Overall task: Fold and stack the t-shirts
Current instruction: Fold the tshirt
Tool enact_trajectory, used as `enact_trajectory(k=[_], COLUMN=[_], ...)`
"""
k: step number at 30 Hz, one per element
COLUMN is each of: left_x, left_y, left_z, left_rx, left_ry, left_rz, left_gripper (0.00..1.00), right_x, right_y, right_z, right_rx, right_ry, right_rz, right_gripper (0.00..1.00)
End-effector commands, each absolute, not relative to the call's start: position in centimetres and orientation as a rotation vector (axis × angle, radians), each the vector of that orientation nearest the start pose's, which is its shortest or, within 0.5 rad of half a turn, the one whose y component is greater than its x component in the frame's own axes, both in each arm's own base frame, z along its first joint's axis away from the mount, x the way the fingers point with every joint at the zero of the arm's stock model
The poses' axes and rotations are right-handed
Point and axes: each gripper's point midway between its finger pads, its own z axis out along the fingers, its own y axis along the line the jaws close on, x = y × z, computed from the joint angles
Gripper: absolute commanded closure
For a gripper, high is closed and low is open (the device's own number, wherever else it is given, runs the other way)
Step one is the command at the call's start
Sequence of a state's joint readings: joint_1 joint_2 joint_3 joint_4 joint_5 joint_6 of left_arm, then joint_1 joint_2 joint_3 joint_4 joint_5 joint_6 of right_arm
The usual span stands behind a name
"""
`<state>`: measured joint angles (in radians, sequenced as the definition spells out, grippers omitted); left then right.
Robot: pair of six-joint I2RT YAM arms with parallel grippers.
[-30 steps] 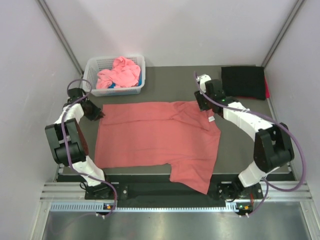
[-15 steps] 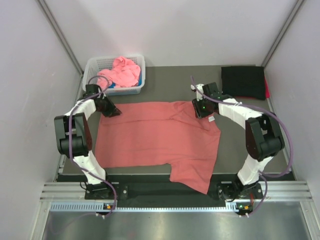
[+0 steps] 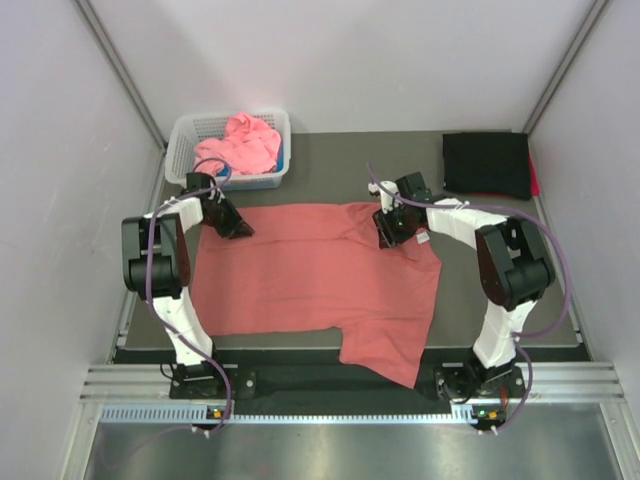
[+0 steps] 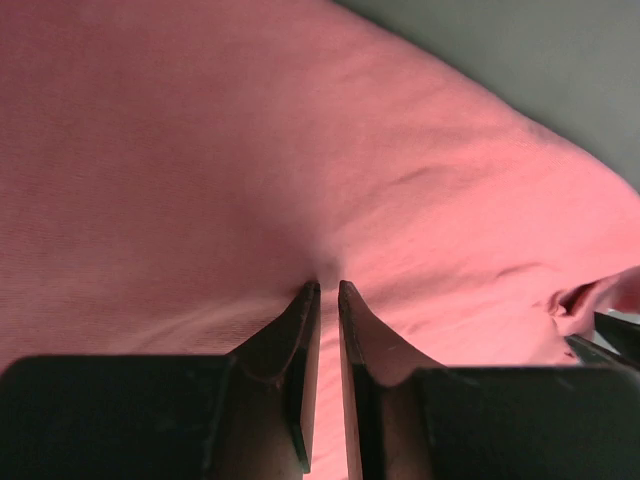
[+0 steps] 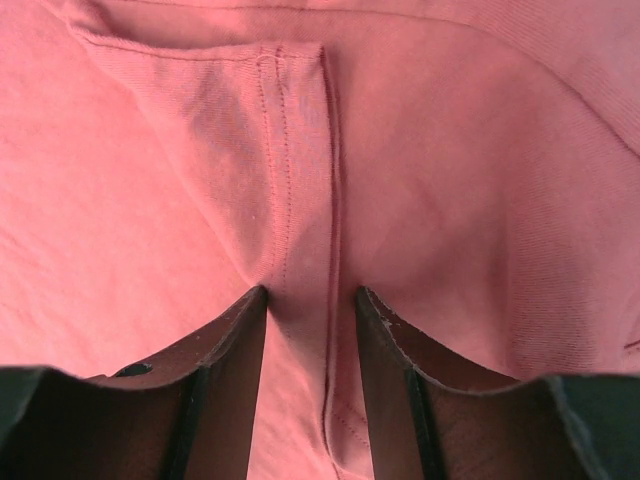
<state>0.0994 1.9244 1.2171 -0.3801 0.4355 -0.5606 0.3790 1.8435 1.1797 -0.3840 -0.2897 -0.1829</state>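
A salmon-red t-shirt (image 3: 310, 275) lies spread flat on the dark table, its lower part hanging over the near edge. My left gripper (image 3: 240, 230) is at the shirt's far left edge; in the left wrist view its fingertips (image 4: 326, 288) are nearly together and sweep over the cloth (image 4: 200, 150), holding none of it. My right gripper (image 3: 385, 238) is at the far right, by the sleeve. In the right wrist view its jaws (image 5: 310, 292) stand apart, tips pressed onto the cloth (image 5: 480, 200) with a stitched seam between them. A pink t-shirt (image 3: 245, 145) lies crumpled in the basket. A black t-shirt (image 3: 487, 165) lies folded at the far right.
The white lattice basket (image 3: 185, 135) stands at the far left corner, just behind my left gripper. A strip of red cloth (image 3: 534, 180) shows at the black shirt's right edge. Grey walls close in the table on three sides.
Both grippers have moved inward along the shirt's far edge, the left one rightward onto the cloth, the right one leftward onto the sleeve seam. The shirt has not visibly shifted.
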Motion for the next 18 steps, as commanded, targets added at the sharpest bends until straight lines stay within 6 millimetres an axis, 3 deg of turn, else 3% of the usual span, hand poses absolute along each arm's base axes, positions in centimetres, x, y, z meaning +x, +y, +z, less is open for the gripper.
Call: enact_trajectory(k=[1, 9, 12, 13, 16, 18], left_x=[43.2, 42.6, 41.5, 40.9, 39.5, 38.6], left_y=[-2.7, 3.8, 5.2, 6.1, 7.6, 8.4], left_z=[4.5, 6.6, 6.7, 6.5, 6.3, 6.5], left_rx=[-0.742, -0.761, -0.789, -0.816, -0.885, -0.919], left_ry=[2.549, 2.517, 2.509, 2.51, 2.486, 2.461], left_rz=[-0.619, -0.198, -0.106, -0.043, 0.022, 0.032], left_gripper=[0.81, 0.8, 0.78, 0.77, 0.72, 0.68], right_x=[37.8, 37.3, 37.3, 37.4, 37.4, 37.4], right_y=[21.1, 22.3, 22.3, 22.4, 22.5, 22.6], right_z=[5.4, 4.5, 4.8, 5.0, 6.1, 7.0], right_rx=[-0.881, -0.904, -0.903, -0.9, -0.899, -0.897], right_ry=[2.374, 2.375, 2.369, 2.362, 2.336, 2.313], right_rz=[0.485, 0.515, 0.509, 0.509, 0.511, 0.513], right_gripper=[0.58, 0.6, 0.7, 0.81, 0.99, 1.0])
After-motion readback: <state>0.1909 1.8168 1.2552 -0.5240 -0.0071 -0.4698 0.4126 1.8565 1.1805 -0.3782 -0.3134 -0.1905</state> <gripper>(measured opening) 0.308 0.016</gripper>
